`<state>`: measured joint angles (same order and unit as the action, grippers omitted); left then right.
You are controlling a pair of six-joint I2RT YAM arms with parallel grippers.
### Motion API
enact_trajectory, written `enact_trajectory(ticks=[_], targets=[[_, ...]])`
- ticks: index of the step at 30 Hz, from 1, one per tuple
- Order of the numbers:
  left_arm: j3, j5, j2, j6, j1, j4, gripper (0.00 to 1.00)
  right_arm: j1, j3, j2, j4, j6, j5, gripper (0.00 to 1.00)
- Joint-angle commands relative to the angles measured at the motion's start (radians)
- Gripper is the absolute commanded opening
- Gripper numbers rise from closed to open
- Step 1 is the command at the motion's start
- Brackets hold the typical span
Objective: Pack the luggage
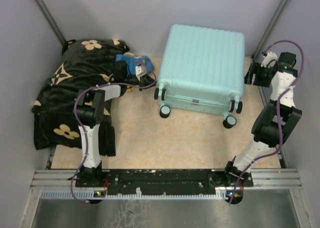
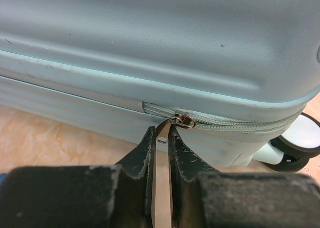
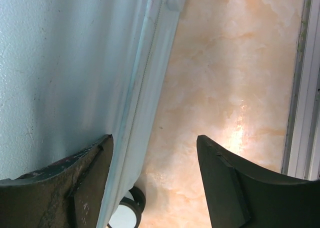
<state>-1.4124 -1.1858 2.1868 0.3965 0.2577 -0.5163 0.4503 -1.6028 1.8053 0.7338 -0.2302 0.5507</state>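
The pale mint-blue luggage [image 1: 205,63] lies closed on the table at the back middle, its wheels toward me. My left gripper [image 1: 146,76] is at its left side, shut on the metal zip pull [image 2: 162,178]. The pull hangs from the slider ring [image 2: 184,121] on the grey zip line [image 2: 235,124] of the luggage [image 2: 165,43]. My right gripper [image 1: 251,74] is open and empty beside the luggage's right side. In the right wrist view the luggage shell [image 3: 75,68] lies against the left finger [image 3: 75,183], and a wheel [image 3: 127,208] shows below.
A black blanket with tan flowers [image 1: 70,98] lies at the left. A blue cloth [image 1: 131,64] rests by the left gripper. Grey walls close the space. A metal rail [image 3: 302,83] runs along the right edge.
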Motion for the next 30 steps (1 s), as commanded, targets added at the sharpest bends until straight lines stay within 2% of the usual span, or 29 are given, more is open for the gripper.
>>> enact_trajectory(ticks=[1, 4, 11, 19, 22, 25, 30], targets=[[0.016, -0.075, -0.025, -0.006, -0.008, -0.05, 0.1, -0.009, 0.007, -0.023, 0.006, 0.028, 0.042, 0.68], [0.045, -0.096, -0.058, 0.016, -0.023, -0.015, 0.01, -0.01, 0.04, -0.037, -0.001, 0.027, 0.047, 0.68], [0.081, -0.083, -0.145, 0.333, -0.032, 0.317, 0.0, -0.009, 0.099, -0.066, -0.019, 0.019, 0.056, 0.68], [0.184, -0.024, -0.215, 0.371, -0.031, 0.321, 0.0, -0.009, 0.165, -0.09, -0.037, 0.021, 0.073, 0.67], [0.183, -0.033, -0.21, 0.36, -0.023, 0.313, 0.22, -0.01, 0.178, -0.095, -0.041, 0.024, 0.077, 0.67], [0.163, -0.037, -0.191, 0.3, -0.013, 0.243, 0.39, -0.009, 0.175, -0.098, -0.047, 0.031, 0.078, 0.67], [0.142, -0.049, -0.151, 0.137, -0.011, 0.076, 0.51, -0.009, 0.164, -0.1, -0.043, 0.032, 0.075, 0.67]])
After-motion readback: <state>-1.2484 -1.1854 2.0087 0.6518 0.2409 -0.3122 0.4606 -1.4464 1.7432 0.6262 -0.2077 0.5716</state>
